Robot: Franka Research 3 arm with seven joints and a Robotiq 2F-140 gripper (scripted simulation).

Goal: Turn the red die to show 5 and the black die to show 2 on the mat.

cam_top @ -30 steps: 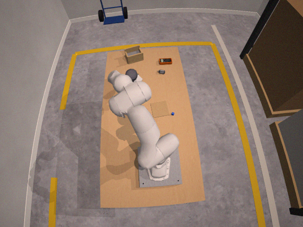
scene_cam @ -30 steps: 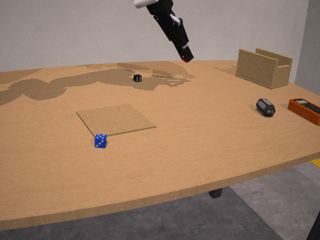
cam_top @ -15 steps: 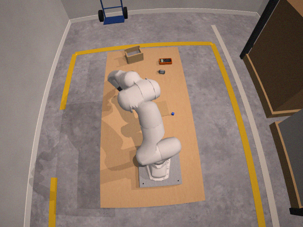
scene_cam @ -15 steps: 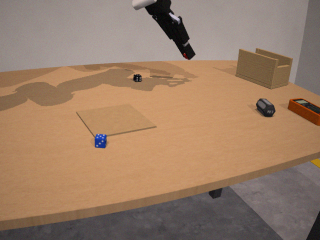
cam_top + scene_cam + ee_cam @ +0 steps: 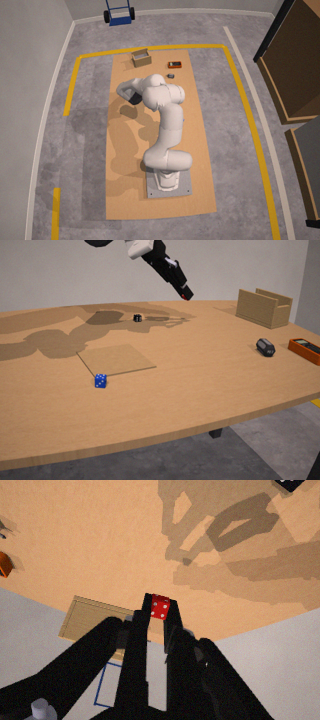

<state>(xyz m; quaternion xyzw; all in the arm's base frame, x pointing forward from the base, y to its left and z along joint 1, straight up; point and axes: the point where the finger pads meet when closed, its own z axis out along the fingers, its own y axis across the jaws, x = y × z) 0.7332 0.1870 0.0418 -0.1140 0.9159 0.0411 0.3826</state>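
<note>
Pinching the red die (image 5: 184, 297) (image 5: 160, 607) in the end effector (image 5: 186, 296) (image 5: 158, 607), tilted above the counter (image 5: 160, 209) (image 5: 180, 395) (image 5: 100, 545), well apart from the blue die (image 5: 183, 120) (image 5: 100, 381) below.

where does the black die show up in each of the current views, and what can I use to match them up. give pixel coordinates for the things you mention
Top: the black die isn't visible.
Exterior: black die (image 5: 137, 318), upper middle, beyond the mat (image 5: 116, 360).
Wrist: black die (image 5: 290, 484), cut off by the top edge, right of centre.
Shared landmark: the open wooden box (image 5: 143, 62) (image 5: 255, 308) (image 5: 92, 622), in all three.

Blue die (image 5: 100, 381) beside the mat (image 5: 116, 360).
</note>
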